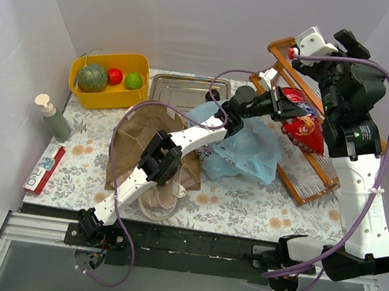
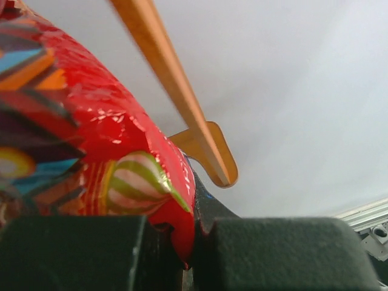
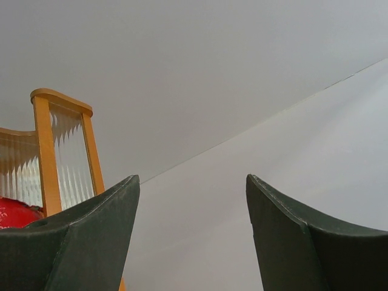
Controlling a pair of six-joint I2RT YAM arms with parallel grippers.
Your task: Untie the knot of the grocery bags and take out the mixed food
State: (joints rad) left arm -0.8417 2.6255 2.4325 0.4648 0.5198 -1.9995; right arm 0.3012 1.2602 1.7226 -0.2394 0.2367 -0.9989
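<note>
Fingers [image 2: 73, 254] of the left gripper [image 1: 288, 105] pinch one edge of the red snack packet [image 1: 305, 130], which hangs just beyond them over the wooden tray [image 1: 316, 184], clear of the light blue bag [image 1: 250, 156], its long axis sloping along the tray, while the right gripper [image 3: 191, 182], spread and empty, hovers nearby above.
</note>
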